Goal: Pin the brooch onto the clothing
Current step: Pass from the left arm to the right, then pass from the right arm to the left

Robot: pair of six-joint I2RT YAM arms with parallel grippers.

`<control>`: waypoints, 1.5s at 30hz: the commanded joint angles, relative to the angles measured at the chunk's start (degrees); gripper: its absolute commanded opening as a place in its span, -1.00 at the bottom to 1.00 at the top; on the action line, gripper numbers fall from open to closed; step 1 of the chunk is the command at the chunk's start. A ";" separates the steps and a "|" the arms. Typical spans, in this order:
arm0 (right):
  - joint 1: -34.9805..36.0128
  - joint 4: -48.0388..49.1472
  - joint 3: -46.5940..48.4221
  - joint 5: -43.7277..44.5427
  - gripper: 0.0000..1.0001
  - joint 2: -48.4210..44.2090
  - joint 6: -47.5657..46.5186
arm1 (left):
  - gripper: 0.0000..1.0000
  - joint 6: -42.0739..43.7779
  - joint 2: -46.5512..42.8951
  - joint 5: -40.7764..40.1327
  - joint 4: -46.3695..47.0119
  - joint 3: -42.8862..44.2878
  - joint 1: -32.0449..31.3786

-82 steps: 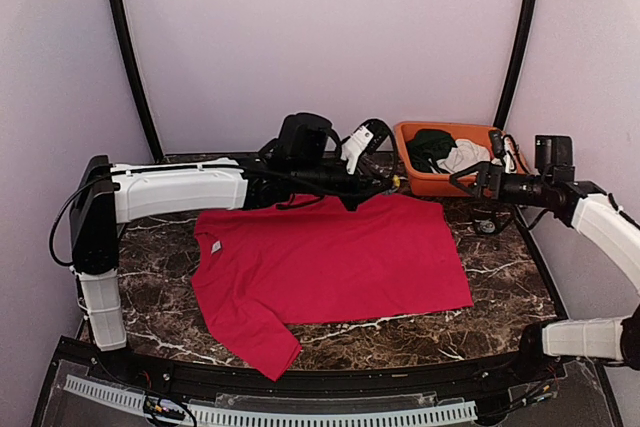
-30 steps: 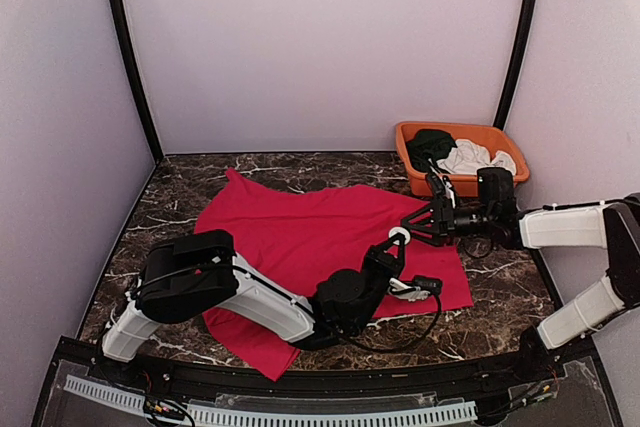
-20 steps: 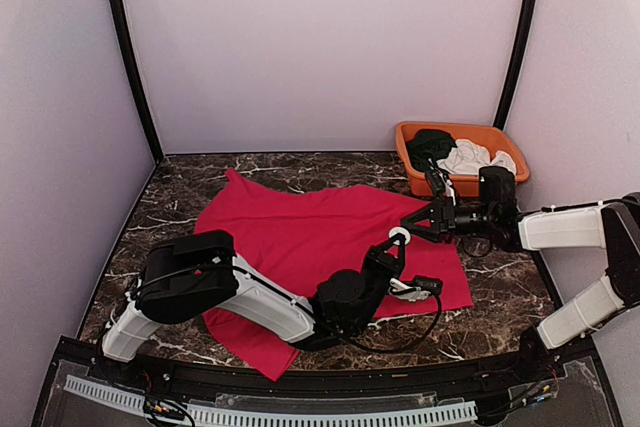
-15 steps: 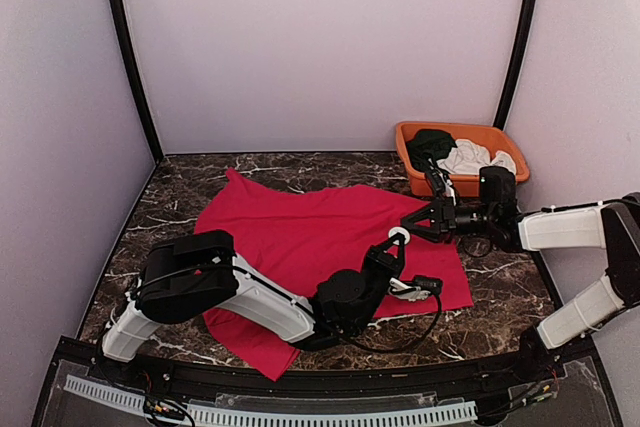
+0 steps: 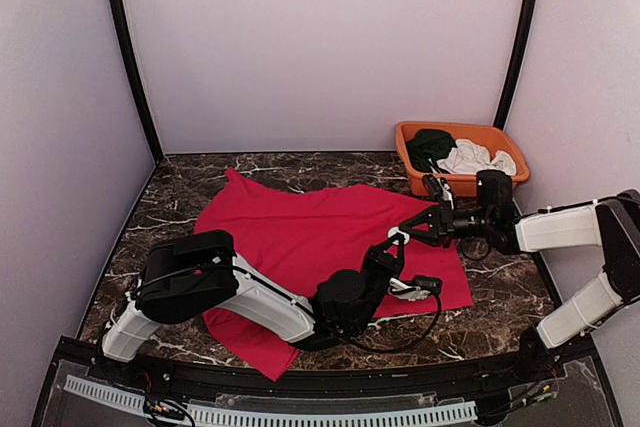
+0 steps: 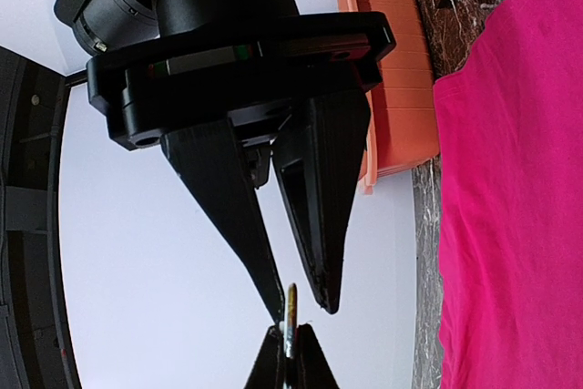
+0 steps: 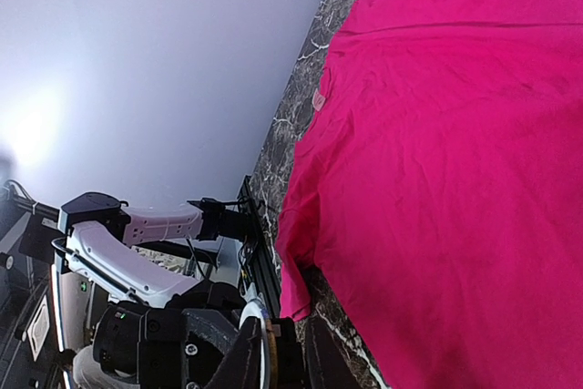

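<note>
left gripper clamped on brooch over red T-shirt, right gripper jaws slightly apart flanking the pin, orange bin behind

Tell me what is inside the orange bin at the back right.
A dark green garment and a white garment lie in the orange bin. Anything under them, and the bin's floor, is covered.
</note>
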 commanded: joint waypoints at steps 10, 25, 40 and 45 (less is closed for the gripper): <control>0.83 8.94 -1.48 -3.16 -1.00 1.44 5.06 | -0.98 0.11 -1.51 -0.90 17.87 1.05 -0.44; 0.45 4.13 0.47 -0.95 -1.00 0.26 2.40 | 0.45 -4.97 -2.77 -5.31 17.85 -0.16 -0.43; -2.33 -16.76 7.40 3.02 -1.00 -6.19 -11.89 | 0.97 -58.98 -19.71 -11.56 -13.69 -13.83 0.58; -3.82 -24.67 8.89 4.14 -1.00 -9.42 -17.02 | 0.97 -91.82 -31.59 11.84 -45.23 -14.75 7.72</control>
